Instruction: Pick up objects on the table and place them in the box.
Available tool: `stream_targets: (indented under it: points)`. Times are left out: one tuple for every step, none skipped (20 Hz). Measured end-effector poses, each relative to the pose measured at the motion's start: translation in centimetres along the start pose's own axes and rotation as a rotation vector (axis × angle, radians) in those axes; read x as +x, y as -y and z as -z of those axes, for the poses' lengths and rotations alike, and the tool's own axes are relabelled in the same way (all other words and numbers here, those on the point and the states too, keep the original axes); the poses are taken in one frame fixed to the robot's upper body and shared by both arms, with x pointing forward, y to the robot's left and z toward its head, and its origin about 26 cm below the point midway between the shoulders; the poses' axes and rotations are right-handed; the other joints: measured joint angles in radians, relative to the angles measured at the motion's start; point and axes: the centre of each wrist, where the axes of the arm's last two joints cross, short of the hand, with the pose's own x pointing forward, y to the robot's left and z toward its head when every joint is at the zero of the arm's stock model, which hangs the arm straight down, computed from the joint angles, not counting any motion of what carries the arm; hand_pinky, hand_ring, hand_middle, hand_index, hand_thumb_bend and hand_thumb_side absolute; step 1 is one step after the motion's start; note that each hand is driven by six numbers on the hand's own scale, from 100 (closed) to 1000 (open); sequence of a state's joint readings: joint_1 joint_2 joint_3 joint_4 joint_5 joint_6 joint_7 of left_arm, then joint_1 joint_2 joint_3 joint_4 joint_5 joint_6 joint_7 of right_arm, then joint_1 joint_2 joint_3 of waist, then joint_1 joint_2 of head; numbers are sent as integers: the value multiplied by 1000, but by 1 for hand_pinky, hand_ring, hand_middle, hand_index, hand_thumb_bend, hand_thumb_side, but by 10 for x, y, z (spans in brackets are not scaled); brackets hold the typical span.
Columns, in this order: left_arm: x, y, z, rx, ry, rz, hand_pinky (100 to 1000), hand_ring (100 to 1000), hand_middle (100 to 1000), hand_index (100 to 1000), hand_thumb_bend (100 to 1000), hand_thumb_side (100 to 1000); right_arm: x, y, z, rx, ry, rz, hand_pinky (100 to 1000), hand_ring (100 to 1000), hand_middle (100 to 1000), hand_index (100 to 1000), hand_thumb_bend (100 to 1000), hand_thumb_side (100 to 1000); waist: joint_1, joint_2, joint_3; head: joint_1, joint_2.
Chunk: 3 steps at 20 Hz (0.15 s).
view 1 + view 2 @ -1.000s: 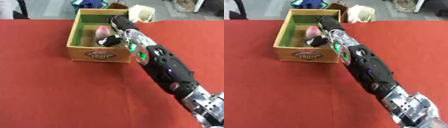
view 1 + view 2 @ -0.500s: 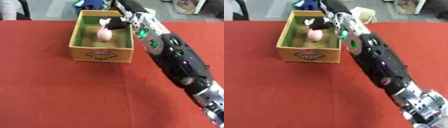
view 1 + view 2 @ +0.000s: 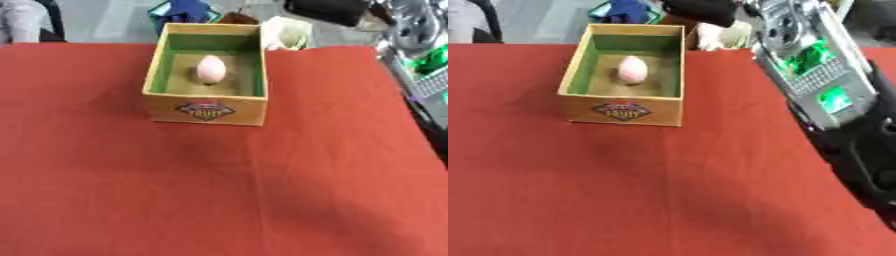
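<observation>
Right now, per item:
box: yellow cardboard box (image 3: 206,109) with green inner walls, open top, standing at the far middle of the worktop.
label: dark diamond-shaped badge (image 3: 205,110) on the box's front wall; the writing is too blurred to read.
egg: pale pink egg-shaped thing (image 3: 210,69) inside the box, on its floor, toward the far half.
worktop: red cloth (image 3: 219,190) covers it.
right arm: black and silver forearm (image 3: 820,75) with green lights along the right edge, raised above the cloth.
right hand: cannot tell, fingers not visible.
left hand: not seen.
</observation>
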<state>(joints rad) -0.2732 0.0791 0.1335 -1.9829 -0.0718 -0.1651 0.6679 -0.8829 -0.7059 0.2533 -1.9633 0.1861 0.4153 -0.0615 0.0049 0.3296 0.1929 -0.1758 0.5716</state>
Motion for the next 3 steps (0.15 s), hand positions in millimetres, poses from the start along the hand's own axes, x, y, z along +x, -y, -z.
stream_targets:
  points:
    - [0, 0, 0, 1, 1, 1, 456, 389, 411, 480, 120, 865, -3, 1, -4, -17, 14, 34, 471, 694, 629, 778, 100, 491, 0, -1, -3, 3, 0]
    - [0, -1, 0, 3, 2, 1, 456, 389, 411, 480, 120, 865, -7, 0, -7, -33, 26, 69, 470, 693, 631, 778, 100, 495, 0, -2, -5, 6, 0]
    - [0, -1, 1, 5, 4, 3, 456, 389, 411, 481, 119, 867, -11, 0, -11, -47, 37, 102, 473, 694, 633, 777, 100, 500, 0, -3, -8, 8, 2]
